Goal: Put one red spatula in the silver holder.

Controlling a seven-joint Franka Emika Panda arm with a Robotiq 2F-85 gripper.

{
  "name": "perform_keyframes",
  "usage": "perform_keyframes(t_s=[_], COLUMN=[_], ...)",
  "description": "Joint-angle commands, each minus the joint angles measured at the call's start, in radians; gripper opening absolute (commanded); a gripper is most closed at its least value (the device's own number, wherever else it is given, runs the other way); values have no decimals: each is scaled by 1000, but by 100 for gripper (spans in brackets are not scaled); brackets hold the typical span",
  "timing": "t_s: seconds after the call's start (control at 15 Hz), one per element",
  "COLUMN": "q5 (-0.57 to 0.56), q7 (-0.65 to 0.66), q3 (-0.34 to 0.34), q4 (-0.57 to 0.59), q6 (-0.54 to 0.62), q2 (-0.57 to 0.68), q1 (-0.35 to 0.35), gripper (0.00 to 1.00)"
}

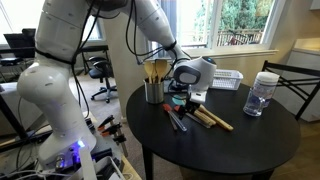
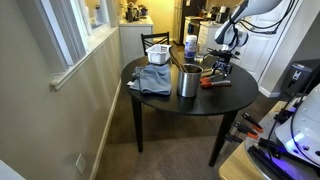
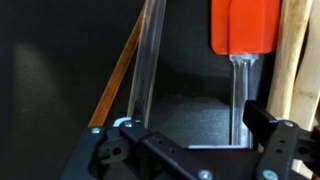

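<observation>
The gripper point(image 3: 190, 128) fills the bottom of the wrist view. Its jaws are apart, one at the lower left and one at the lower right, and they hold nothing. Between them, closer to the right-hand one, runs the clear handle of the red spatula point(image 3: 240, 25), whose flat red head sits at the top of the frame, right of centre. The spatula lies flat on the dark table point(image 1: 230, 150), directly beneath the gripper. A second clear handle point(image 3: 148, 60) slants through the left-centre of the frame, with a wooden handle point(image 3: 118, 75) beside it and another wooden one point(image 3: 296, 50) along the right edge.

In an exterior view the silver holder point(image 1: 153, 92) stands left of centre, just beside the gripper. Wooden utensils point(image 1: 155, 69) already stand in it.

The spatula looks light. The slim handle is probably stiff, smooth plastic that could slip or roll, and the red head is likely softer. The best place to grip seems to be across the handle a little below the head, taking care to keep the neighbouring clear handle out of the closing jaws.
</observation>
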Motion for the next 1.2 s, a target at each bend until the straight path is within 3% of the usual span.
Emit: perform_keyframes(t_s=[0.0, 1.13], q5=[22, 35], q7=[-27, -35], q3=[-2, 15], q4=[9, 141], q6=[5, 18], q2=[19, 112], q1=[-6, -18], gripper=[100, 100])
